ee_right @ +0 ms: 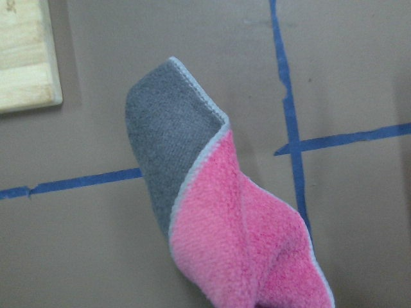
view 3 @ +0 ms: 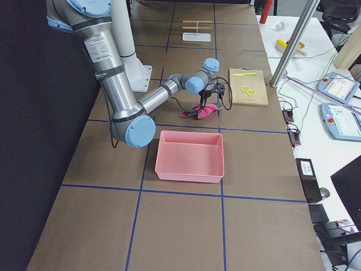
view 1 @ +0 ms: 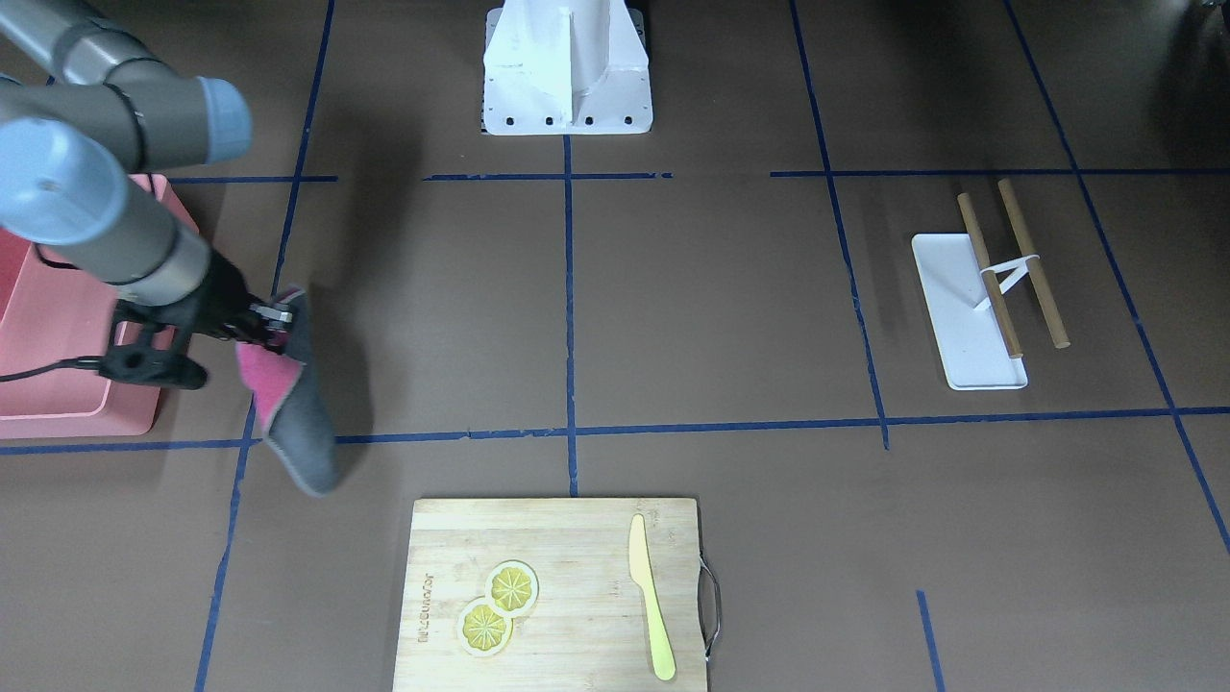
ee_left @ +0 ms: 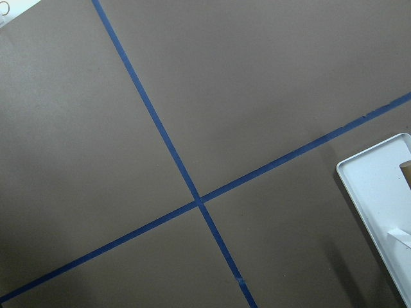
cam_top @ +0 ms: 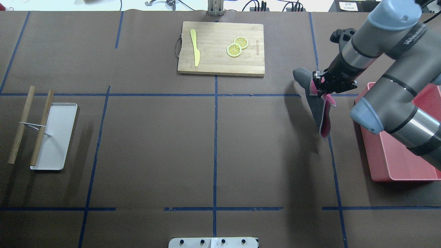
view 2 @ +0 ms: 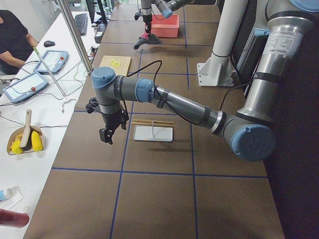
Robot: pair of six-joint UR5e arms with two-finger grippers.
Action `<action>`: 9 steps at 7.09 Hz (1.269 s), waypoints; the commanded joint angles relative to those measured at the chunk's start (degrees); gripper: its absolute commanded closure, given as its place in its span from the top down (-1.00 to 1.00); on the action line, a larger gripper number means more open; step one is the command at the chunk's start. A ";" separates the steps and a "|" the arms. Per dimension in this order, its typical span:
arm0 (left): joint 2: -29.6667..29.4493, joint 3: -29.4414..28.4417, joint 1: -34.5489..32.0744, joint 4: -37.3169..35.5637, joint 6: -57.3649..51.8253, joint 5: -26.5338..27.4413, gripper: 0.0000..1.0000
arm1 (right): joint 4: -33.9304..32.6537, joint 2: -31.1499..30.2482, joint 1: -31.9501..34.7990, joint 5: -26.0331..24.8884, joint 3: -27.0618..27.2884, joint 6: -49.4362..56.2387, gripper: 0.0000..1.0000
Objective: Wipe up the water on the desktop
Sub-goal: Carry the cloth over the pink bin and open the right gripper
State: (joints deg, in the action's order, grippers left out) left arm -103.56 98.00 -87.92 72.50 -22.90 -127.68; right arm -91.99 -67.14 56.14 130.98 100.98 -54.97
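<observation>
My right gripper (cam_top: 326,86) was clamped on a grey-and-pink cloth (cam_top: 318,110) just beside the pink bin (cam_top: 377,162), on the side of it facing the table's middle. The cloth hung from the jaws in a loose fold, and I could not tell whether its lowest corner touched the desktop (cam_top: 155,148) or hung just above it. I judged the task well under way: the cloth was in hand, and what was left was to put it into the pink bin. I saw no wet patch anywhere on the dark-brown surface, near the bin or away from it, so where the water lay was not something I could make out. Farther from the bin stood the cutting board (cam_top: 220,65) with 2 lemon slices (cam_top: 237,46) and a yellow knife (cam_top: 195,48). Farthest from the bin, at the opposite end, lay the white tray (cam_top: 58,137) under 2 wooden sticks (cam_top: 21,124). My left gripper (view 2: 107,135) hung there, well apart from the bin; it showed in 1 side view only, and its jaws stood wide open.
</observation>
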 commanded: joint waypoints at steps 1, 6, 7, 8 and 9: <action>0.81 -0.09 0.03 0.18 -0.13 -0.03 1.00 | -19.85 -0.10 8.68 1.47 10.76 14.62 -1.00; 0.72 -0.26 0.12 0.18 0.13 0.06 1.00 | -37.06 -16.59 17.95 0.15 19.01 48.87 -0.98; 0.73 -0.87 0.12 0.09 0.48 0.23 1.00 | -35.29 -16.97 17.95 0.15 16.99 48.99 -0.95; 1.33 -3.05 0.03 0.01 0.31 0.06 1.00 | -35.19 -17.67 17.95 0.15 16.88 48.82 -0.46; 2.47 -4.47 -0.15 0.18 -0.30 -0.03 1.00 | -33.54 -17.15 17.95 0.07 16.97 48.29 0.99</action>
State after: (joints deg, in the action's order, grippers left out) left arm -102.10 95.28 -87.92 72.59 -22.73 -127.61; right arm -127.03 -84.22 74.06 131.11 118.19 -6.48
